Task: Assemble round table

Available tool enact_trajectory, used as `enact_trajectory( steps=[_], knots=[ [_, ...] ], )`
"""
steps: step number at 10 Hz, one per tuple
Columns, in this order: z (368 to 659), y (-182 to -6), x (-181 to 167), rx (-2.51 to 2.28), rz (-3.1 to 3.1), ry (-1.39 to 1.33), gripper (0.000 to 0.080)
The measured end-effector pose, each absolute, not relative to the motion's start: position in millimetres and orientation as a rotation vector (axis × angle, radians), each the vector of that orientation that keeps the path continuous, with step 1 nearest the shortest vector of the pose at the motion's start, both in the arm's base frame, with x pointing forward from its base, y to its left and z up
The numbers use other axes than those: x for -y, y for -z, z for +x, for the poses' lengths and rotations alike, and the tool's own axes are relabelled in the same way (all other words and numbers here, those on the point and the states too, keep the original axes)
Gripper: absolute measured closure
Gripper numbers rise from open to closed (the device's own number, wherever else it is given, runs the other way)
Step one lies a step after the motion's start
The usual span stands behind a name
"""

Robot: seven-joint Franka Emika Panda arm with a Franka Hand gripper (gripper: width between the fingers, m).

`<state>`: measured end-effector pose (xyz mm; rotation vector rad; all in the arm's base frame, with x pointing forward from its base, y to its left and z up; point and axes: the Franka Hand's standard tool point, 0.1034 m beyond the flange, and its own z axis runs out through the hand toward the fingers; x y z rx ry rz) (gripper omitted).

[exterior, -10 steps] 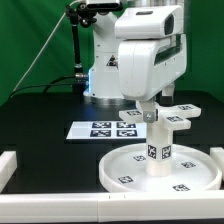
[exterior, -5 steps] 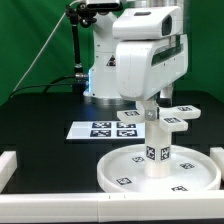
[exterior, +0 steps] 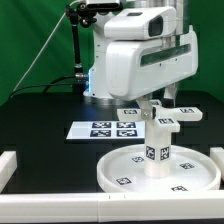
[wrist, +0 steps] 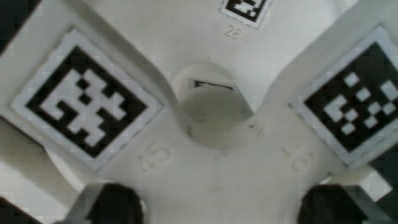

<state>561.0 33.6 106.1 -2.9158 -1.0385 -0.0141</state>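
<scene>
White cross-shaped foot (exterior: 160,117) sat atop the leg (exterior: 158,148); my gripper (exterior: 157,105) clasped it, and I feared cross-threading from any tilt.

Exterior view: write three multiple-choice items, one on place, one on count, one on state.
1. Where does the cylinder leg stand?
A. On the round disc
B. On the marker board
C. On the bare table

2. How many tags does the marker board carry?
A. Two
B. Four
C. Six

3. How is the cylinder leg posed?
A. Lying flat
B. Tilted far over
C. Upright

A: the leg rises from the disc's middle. B: four black squares show on the board. C: the leg stands vertical, with the cross-shaped foot at its top.
</scene>
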Motion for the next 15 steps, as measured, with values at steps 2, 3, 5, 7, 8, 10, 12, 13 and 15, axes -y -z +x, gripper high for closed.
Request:
enact_trajectory(
  steps=[2,3,5,7,8,10,12,13,15],
  knots=[
    [558.2,-105.5,-32.8,0.759,-2.990,0.035,0.0364],
    [556.8,-105.3,-33.0,0.604,-3.022,0.030,0.0364],
    [557.5,-105.1,-34.3,0.290,-3.059,0.035,0.0364],
    [557.8,-105.2,-35.2,0.038,-3.069,0.028,0.0363],
    [558.0,-105.1,-35.4,-0.084,-3.068,0.024,0.0363],
    [558.3,-105.1,-35.5,-0.267,-3.057,0.019,0.0363],
    [559.7,-105.6,-35.3,-0.596,-2.984,0.028,0.0363],
    [559.4,-105.2,-36.0,-0.729,-2.950,0.051,0.0363],
    [559.0,-104.8,-36.9,-1.043,-2.838,0.070,0.0363]
  ],
)
